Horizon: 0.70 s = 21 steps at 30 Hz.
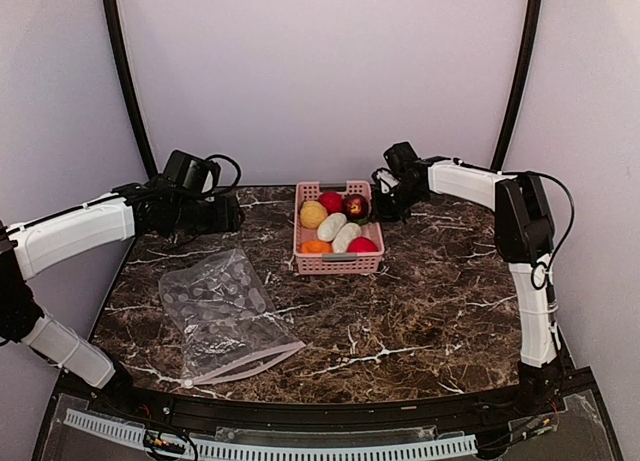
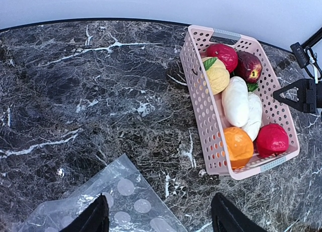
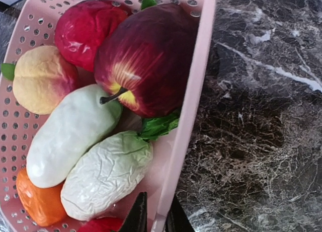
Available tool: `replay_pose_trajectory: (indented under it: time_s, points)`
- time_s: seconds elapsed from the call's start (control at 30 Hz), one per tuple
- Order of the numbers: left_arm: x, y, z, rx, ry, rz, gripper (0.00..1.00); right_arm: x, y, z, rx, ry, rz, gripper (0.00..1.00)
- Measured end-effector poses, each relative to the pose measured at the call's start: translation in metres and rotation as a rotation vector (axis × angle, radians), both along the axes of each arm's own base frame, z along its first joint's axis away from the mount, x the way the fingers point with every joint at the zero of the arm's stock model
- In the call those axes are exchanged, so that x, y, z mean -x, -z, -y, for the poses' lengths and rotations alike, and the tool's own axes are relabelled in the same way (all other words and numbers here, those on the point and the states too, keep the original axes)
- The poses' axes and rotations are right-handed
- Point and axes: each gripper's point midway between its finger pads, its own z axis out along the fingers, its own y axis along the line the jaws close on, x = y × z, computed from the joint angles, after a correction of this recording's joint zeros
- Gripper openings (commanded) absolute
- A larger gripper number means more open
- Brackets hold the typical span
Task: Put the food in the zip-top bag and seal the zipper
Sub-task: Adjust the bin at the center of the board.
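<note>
At the middle of the pink basket's right wall, the right gripper (image 3: 156, 219) has one finger inside the wall and one outside. The jaws are pinched onto the rim between them.

All of the food lies inside this basket:
- dark maroon apple (image 3: 151, 56), against the gripped wall, stem up;
- red round fruit (image 3: 83, 25), behind the apple, at the far end;
- yellowish-tan fruit (image 3: 43, 78), against the opposite wall;
- smooth white oblong piece (image 3: 70, 136) and crinkled white oblong piece (image 3: 105, 174), side by side and touching, in the middle;
- orange fruit (image 3: 40, 202) and a second red fruit (image 2: 272, 139), at the near end.

The left gripper (image 2: 161, 217) hangs above the marble table (image 1: 420, 301), left of the basket. Its jaws are spread wide and hold nothing.

The zip-top bag (image 1: 225, 311) lies flat on the table near the left arm, apart from the basket, with no food in it. One corner of the bag lies below the left fingers (image 2: 95, 217). The zipper (image 1: 250, 364) runs along the bag's near edge. Whether it is sealed cannot be told.
</note>
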Motion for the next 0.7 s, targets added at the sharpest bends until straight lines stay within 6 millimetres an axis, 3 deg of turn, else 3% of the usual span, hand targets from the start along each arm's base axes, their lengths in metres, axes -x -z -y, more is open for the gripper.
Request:
replay_pose_trajectory:
  time_s: [0.1, 0.33, 0.47, 0.7]
  points:
    - [0.002, 0.005, -0.001, -0.005, -0.003, -0.011, 0.68, -0.003, -0.001, 0.005, 0.029, 0.062, 0.004, 0.0]
    - [0.008, 0.015, -0.005, -0.007, -0.01, -0.032, 0.68, 0.012, -0.001, 0.035, 0.105, 0.124, -0.005, 0.0]
    - [0.016, 0.02, -0.007, -0.001, 0.0, -0.046, 0.68, 0.023, -0.005, 0.077, 0.131, 0.179, -0.03, 0.0]
    - [0.031, 0.013, 0.0, 0.004, 0.083, -0.038, 0.72, 0.035, -0.014, 0.172, 0.19, 0.3, -0.037, 0.0]
